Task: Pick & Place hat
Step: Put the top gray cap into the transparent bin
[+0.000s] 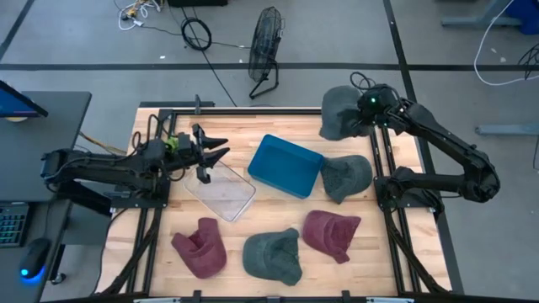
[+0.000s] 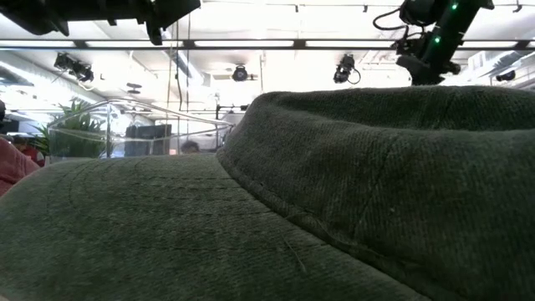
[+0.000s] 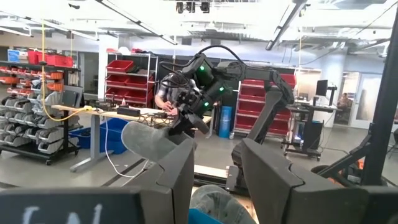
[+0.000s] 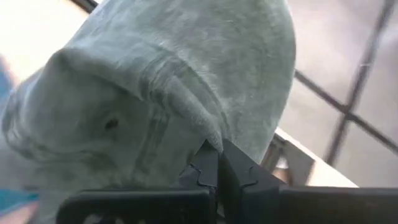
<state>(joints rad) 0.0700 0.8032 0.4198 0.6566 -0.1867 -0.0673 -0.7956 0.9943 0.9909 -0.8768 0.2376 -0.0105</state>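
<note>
We see the right gripper (image 4: 214,163) with fingers pinched on the grey hat (image 1: 341,114) at the upper right, probably lifted off the bench (image 1: 278,210) for carrying; the left gripper (image 1: 212,151) waits open over the clear bin (image 1: 221,192).

wooden table (image 1: 278,210), hats (image 1: 271,256), blue tray (image 1: 285,165), clear bin (image 1: 221,189)

Three hats are dark grey-green: one held aloft (image 1: 341,114), one by the blue tray (image 1: 285,165), one (image 1: 273,256) at the front. Two hats are maroon (image 1: 200,247) (image 1: 331,233). The bin (image 1: 221,190) is clear (colourless), the table (image 1: 278,209) pale striped wood.
</note>
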